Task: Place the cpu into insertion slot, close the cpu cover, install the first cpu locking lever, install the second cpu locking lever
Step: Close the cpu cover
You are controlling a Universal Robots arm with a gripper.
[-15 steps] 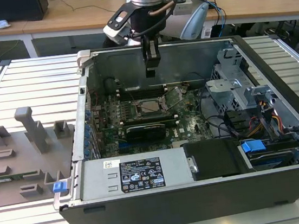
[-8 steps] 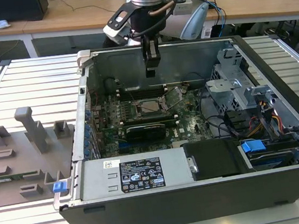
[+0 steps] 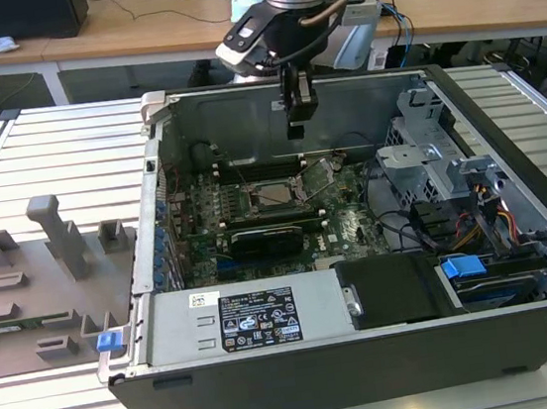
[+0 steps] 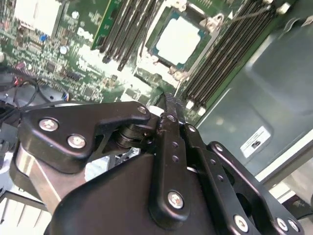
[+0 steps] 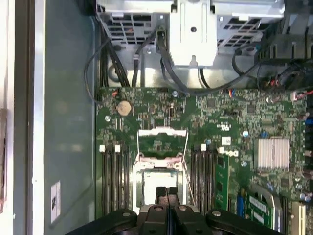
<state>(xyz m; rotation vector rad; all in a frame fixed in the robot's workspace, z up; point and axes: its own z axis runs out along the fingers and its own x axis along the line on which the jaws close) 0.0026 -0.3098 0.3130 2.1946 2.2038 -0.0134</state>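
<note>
The cpu (image 4: 178, 38) lies flat in the insertion slot (image 4: 155, 55) on the green motherboard, its silver top bare; in the first wrist view the cpu (image 5: 146, 190) lies just beyond my fingertips. The cpu cover (image 5: 162, 132) is swung open behind the socket, and board shows through its window. In the exterior view the cover (image 3: 319, 172) lies next to the cpu (image 3: 274, 195). A thin wire lever (image 5: 190, 171) runs beside the socket. My gripper (image 3: 298, 122) hangs above the socket, shut, with nothing held. The fingers (image 5: 161, 196) are pressed together.
The open computer case (image 3: 500, 97) lies on a slatted table. A black graphics card (image 3: 268, 240) sits in front of the socket and memory slots (image 5: 113, 181) flank it. A power supply (image 3: 248, 322), a drive cage (image 3: 426, 146) and cables (image 3: 456, 227) fill the rest. A grey fixture (image 3: 44, 283) lies outside.
</note>
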